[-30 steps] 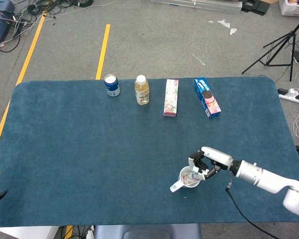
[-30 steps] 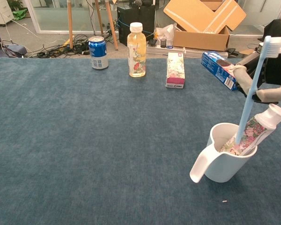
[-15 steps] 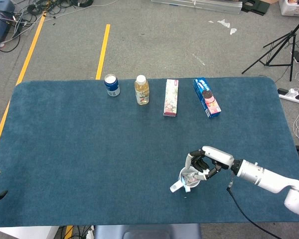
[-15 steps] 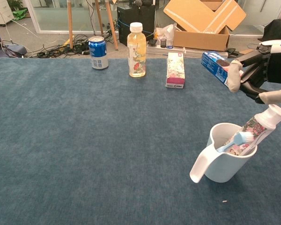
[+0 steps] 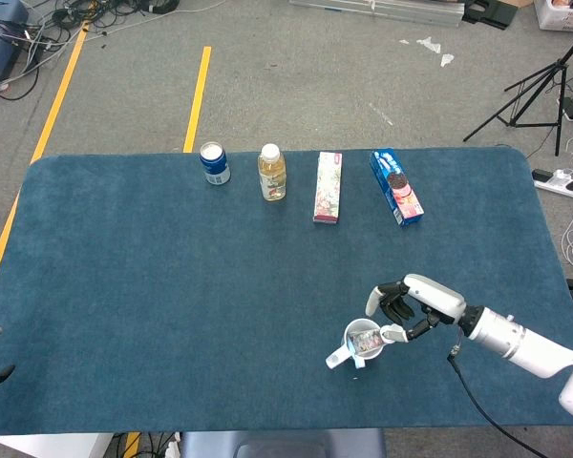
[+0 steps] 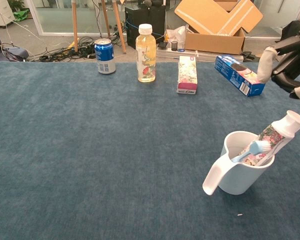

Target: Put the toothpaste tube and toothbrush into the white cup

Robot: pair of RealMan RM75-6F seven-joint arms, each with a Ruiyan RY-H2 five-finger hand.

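A white cup [image 6: 237, 170] [image 5: 361, 343] with a handle stands on the blue table near its front right. The flowered toothpaste tube [image 6: 276, 136] leans in the cup, white cap up and to the right. A light blue toothbrush [image 6: 251, 149] lies inside, its head against the rim. My right hand [image 5: 406, 307] [image 6: 285, 60] hovers just right of and above the cup, fingers spread, holding nothing. My left hand just shows at the left edge of the head view.
Along the far edge stand a blue can [image 5: 214, 163], a juice bottle [image 5: 272, 173], a flowered carton [image 5: 328, 187] and a blue biscuit box [image 5: 396, 186]. The table's front edge [image 5: 267, 431] runs close below the cup.
The right hand let go of the toothbrush, which dropped from upright to lying in the cup. The hand then opened and drew back to the right.
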